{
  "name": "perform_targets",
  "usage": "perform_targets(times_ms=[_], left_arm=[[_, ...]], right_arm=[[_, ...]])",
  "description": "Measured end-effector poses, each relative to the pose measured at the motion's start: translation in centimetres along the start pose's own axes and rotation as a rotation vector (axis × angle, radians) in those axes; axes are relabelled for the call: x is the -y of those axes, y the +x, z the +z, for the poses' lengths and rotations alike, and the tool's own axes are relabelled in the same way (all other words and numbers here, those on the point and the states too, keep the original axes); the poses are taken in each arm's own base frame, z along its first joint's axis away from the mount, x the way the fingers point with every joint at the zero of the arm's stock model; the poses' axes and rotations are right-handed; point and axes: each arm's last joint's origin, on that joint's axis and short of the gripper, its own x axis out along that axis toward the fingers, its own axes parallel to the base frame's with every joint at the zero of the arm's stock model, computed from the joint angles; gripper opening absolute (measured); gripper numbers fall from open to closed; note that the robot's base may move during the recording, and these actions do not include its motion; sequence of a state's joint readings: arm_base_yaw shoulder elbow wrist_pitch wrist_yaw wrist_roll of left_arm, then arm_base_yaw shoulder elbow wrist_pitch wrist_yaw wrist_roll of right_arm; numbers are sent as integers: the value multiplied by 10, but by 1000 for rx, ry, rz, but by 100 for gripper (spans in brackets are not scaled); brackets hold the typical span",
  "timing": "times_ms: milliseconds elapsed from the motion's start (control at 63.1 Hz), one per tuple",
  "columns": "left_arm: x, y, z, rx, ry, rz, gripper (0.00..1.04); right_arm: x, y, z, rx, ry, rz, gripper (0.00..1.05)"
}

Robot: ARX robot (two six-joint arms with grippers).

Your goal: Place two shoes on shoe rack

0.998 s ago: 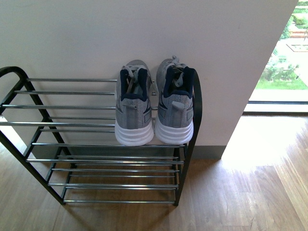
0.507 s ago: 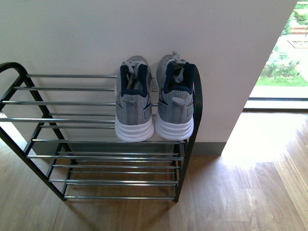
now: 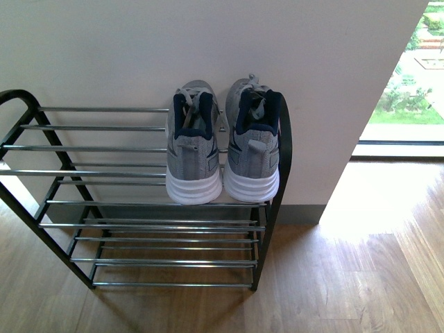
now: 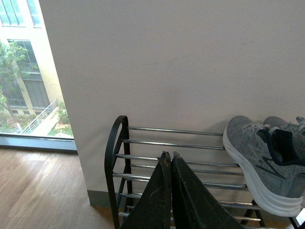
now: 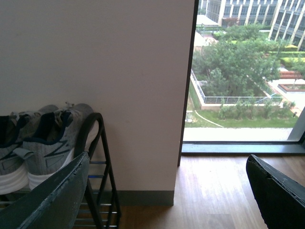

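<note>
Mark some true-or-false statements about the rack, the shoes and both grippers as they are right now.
1. Both grey sneakers stand on the top tier of the shoe rack. True.
2. In the front view the sneakers sit at the rack's left end. False: they are at its right end.
3. The left gripper is wide open. False: its fingers are pressed together, with nothing between them.
4. The right gripper is open and holds nothing. True.
5. The sneakers' heels face the wall. False: the toes point to the wall and the heels face the front camera.
</note>
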State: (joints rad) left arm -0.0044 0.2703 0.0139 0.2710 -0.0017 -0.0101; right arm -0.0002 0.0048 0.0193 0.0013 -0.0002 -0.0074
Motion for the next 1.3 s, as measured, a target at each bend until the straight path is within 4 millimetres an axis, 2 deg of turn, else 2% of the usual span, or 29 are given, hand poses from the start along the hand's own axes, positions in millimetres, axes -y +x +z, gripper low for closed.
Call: perform_targets(times_ms=[364, 475, 760, 1299], left_arm=[[0, -6, 0, 0, 0, 0, 1], [0, -16, -4, -13, 0, 0, 1], [0, -17, -4, -17, 0, 1, 1], [0, -17, -4, -17, 0, 2, 91]], right_arm=[[0, 0, 0, 0, 0, 0, 96], [0, 0, 0, 0, 0, 0, 96], [0, 0, 0, 0, 0, 0, 96], [0, 0, 0, 0, 0, 4, 96]])
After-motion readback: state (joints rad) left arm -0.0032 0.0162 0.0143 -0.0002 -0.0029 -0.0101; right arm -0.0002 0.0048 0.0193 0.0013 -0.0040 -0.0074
